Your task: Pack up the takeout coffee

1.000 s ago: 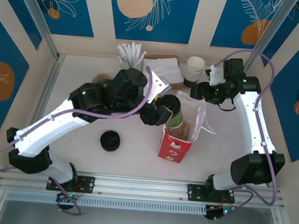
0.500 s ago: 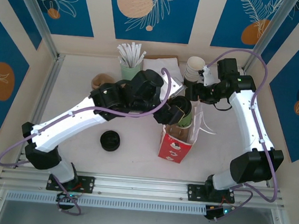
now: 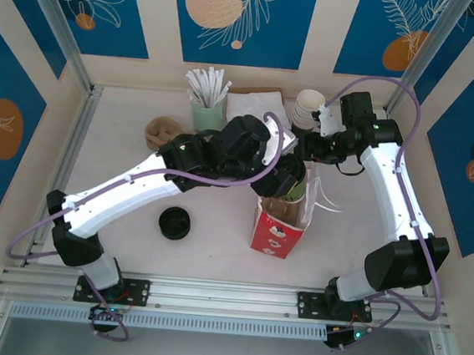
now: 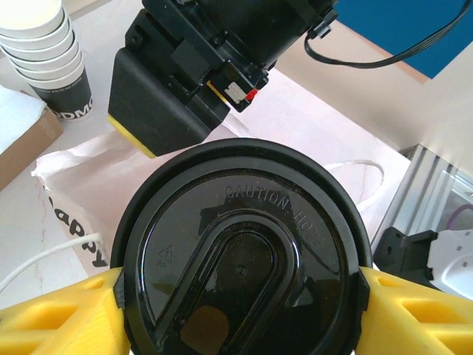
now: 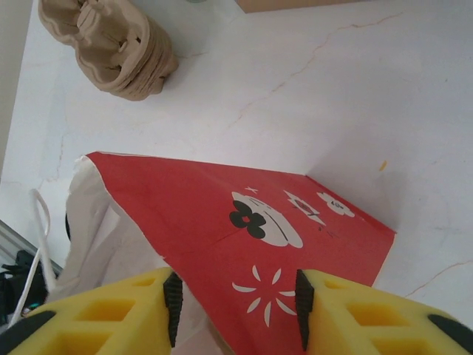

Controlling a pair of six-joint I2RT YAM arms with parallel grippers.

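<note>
From above, my left pincer (image 3: 279, 180) pinches the coffee cup (image 3: 291, 179) just over the open top of the red bag (image 3: 278, 232). My right pincer (image 3: 305, 146) sits at the bag's far rim.

Left wrist: my yellow fingers (image 4: 59, 318) press both sides of the cup's black lid (image 4: 244, 259).

Right wrist: the bag's red wall (image 5: 259, 222) lies between my right fingers (image 5: 96, 314). I cannot tell whether they pinch it.

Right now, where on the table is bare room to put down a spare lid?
Bare: the patch between the red bag and the right arm; the near strip between the loose black lid and the bag. Crowded: the back edge with straws, napkins, cup stack.
</note>
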